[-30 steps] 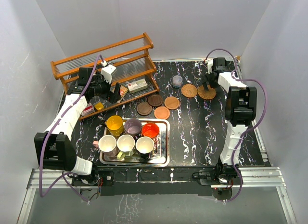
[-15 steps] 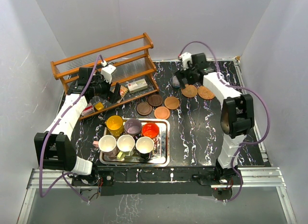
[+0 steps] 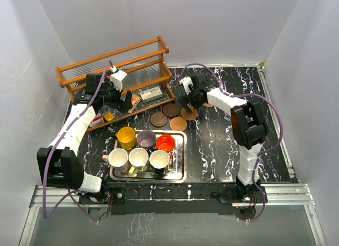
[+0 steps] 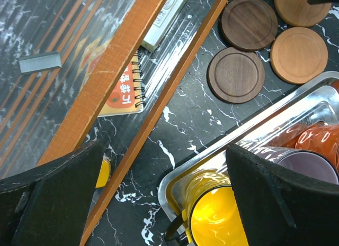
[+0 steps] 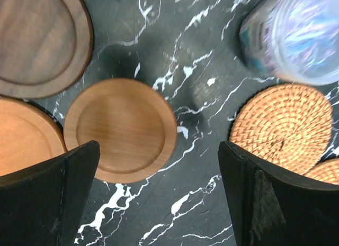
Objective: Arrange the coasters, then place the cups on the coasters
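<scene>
R gripper [image 5: 159, 201] fingers wide, nothing held, hovers over smooth orange coaster [image 5: 121, 129] mid-table; woven coaster [image 5: 288, 124] close by. L gripper [image 4: 167, 203] also wide, empty, above rack [image 4: 122, 61] rail and tray [image 3: 180, 161] corner. All 6 cups [image 3: 139, 157] sit in tray.

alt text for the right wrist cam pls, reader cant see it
The right gripper hangs open and empty above a black marbled table, with a smooth orange-brown coaster left of centre. A dark brown coaster lies top left, a woven coaster at right, and a blurred pot top right.
</scene>
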### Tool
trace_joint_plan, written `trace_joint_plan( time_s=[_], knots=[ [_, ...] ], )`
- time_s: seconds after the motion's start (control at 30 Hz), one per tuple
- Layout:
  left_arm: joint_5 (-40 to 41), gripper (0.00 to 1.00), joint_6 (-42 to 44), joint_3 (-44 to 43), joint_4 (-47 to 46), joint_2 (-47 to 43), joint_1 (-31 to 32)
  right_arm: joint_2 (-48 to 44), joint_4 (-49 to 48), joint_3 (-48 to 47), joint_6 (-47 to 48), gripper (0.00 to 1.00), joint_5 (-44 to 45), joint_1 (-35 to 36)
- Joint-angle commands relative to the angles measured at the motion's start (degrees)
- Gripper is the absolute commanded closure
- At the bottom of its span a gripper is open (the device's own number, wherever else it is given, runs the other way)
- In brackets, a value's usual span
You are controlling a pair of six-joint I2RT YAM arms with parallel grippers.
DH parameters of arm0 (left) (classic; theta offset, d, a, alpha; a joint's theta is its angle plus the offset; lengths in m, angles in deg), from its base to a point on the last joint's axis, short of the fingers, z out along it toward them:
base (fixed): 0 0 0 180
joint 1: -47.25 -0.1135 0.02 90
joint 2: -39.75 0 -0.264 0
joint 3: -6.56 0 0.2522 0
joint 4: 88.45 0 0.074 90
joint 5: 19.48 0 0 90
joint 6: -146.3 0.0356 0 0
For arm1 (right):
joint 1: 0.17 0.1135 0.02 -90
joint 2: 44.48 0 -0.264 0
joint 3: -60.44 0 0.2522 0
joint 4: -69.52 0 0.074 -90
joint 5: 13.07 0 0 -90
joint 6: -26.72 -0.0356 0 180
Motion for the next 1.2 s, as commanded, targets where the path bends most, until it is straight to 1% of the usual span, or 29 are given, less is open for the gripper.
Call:
trace_joint_plan(
  time_s=[0.0,0.07,0.17,0.33,0.47,0.67,0.87,1.17],
  knots=[
    [2.6,0.01,-0.8,-0.5,-1.3,-3.8,0.3,-0.3,-1.9,2.1,1.7,0.07,1.5,0.1],
    [3.9,0.01,-1.7,-0.7,-2.2,-3.6,0.3,-0.6,-1.6,3.4,2.0,0.07,1.7,0.1],
    [3.6,0.01,-3.3,-0.9,-3.1,-3.6,0.3,-1.2,-1.2,5.2,2.4,0.07,2.3,0.1],
    [0.5,0.01,-5.0,0.2,-4.1,-3.1,0.3,-2.3,-0.9,8.0,3.2,0.08,4.2,0.0],
    [-3.2,0.01,-2.9,1.0,-3.4,-2.8,0.4,-4.4,-0.6,11.1,4.1,0.08,5.6,-0.1],
    [-3.0,0.01,-1.6,1.1,-2.9,-1.3,1.8,-7.7,0.1,15.4,4.8,0.09,6.4,-2.1],
    [-2.9,0.01,-2.3,1.4,-3.4,-1.1,2.7,-10.1,1.0,19.0,5.5,0.09,8.1,-5.8],
    [-2.7,0.01,-3.1,1.5,-3.5,-1.7,2.9,-12.2,0.4,22.2,8.0,0.10,11.4,-17.0]
  ],
)
